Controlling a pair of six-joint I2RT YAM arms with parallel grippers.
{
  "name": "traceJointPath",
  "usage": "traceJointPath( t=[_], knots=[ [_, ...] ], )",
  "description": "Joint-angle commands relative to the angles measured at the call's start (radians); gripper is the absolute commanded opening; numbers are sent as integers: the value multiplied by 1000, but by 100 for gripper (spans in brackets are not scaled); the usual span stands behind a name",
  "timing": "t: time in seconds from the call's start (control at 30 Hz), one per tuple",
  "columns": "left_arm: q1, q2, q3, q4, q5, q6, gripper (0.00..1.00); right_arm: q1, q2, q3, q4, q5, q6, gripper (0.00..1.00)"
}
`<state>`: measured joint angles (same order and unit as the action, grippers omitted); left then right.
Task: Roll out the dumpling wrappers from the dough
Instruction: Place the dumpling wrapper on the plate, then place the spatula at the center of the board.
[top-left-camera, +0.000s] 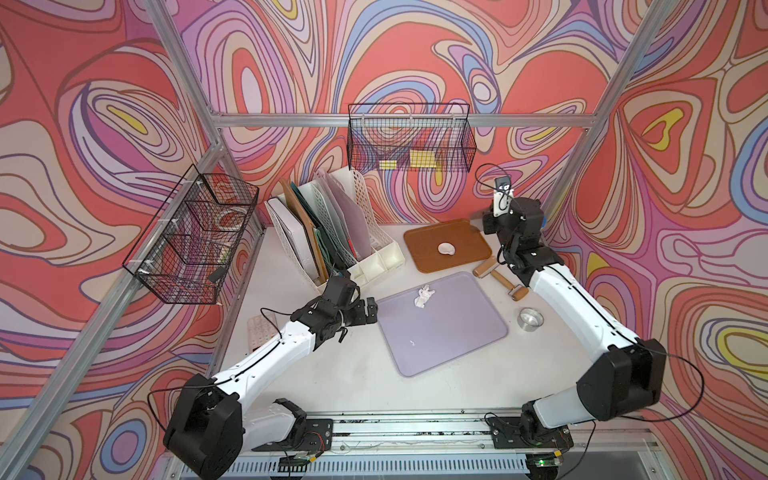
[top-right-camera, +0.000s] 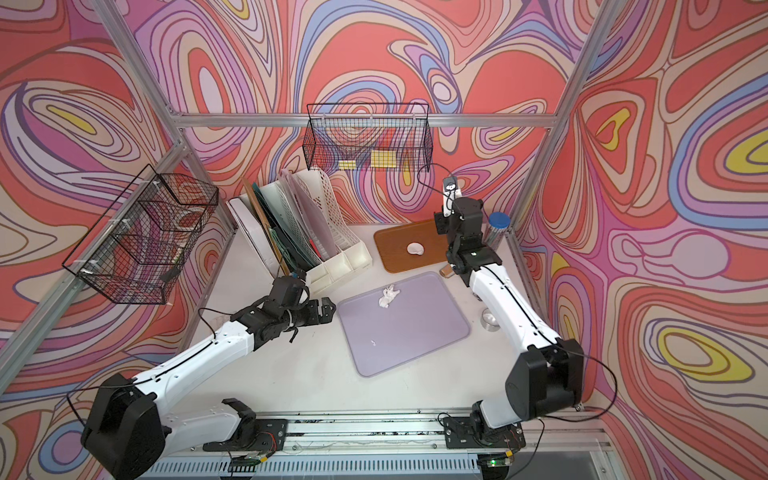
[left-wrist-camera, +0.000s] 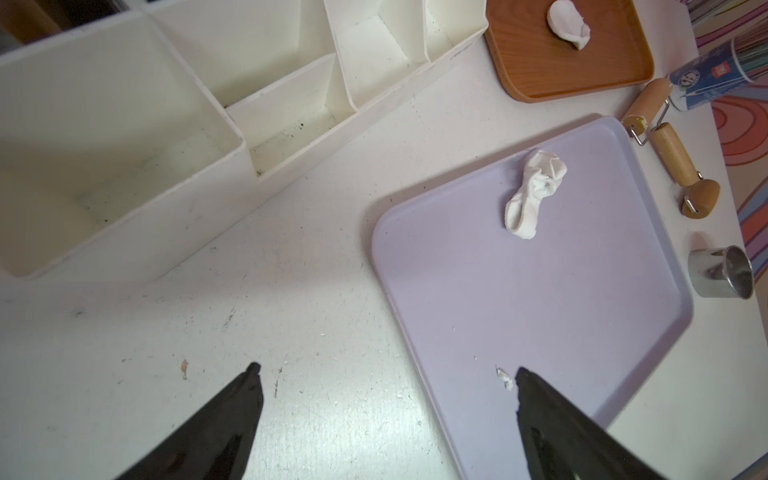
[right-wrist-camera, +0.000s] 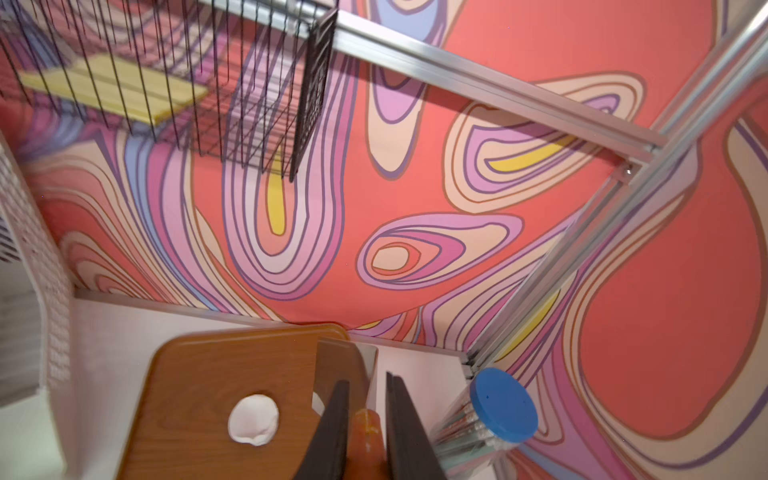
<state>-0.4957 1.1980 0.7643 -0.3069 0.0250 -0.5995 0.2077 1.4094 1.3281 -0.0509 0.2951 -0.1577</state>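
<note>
while the left gripper (left-wrist-camera: 387, 368) is held apart, the right gripper (right-wrist-camera: 366, 379) is clamped on an orange-handled tool (right-wrist-camera: 365, 432) near the dumpling wrapper (right-wrist-camera: 253, 419).

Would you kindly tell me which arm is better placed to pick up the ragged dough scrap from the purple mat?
Left, probably: the left end effector is open and empty at the purple mat's edge, facing the dough scrap. The right end effector is shut on an orange-handled tool over the brown tray.
</note>
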Motion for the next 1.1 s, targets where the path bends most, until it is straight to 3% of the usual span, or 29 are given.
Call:
traceJointPath(
  t=[0.0, 0.23, 0.47, 0.67, 0.9, 1.07],
  knots=[
    [5, -67, -57, 35, -69, -1, 100, -84, -162, -112, -87, -29, 300, 0],
    [4, -174, -160, 140, -155, 23, 100, -270, -557, -467, -172, -33, 684, 0],
    [4, -193, -208, 170, -212, 10, 100, -292, -850, -824, -112, 76, 986, 0],
    [4, -154, -201, 182, -187, 6, 100, -294, -875, -1012, -87, 113, 1201, 0],
    [5, -132, -198, 187, -172, 4, 100, -294, -928, -1157, 13, 285, 1304, 0],
    [4, -135, -194, 181, -169, 1, 100, -295, -853, -1138, 70, 289, 1325, 0]
  ],
)
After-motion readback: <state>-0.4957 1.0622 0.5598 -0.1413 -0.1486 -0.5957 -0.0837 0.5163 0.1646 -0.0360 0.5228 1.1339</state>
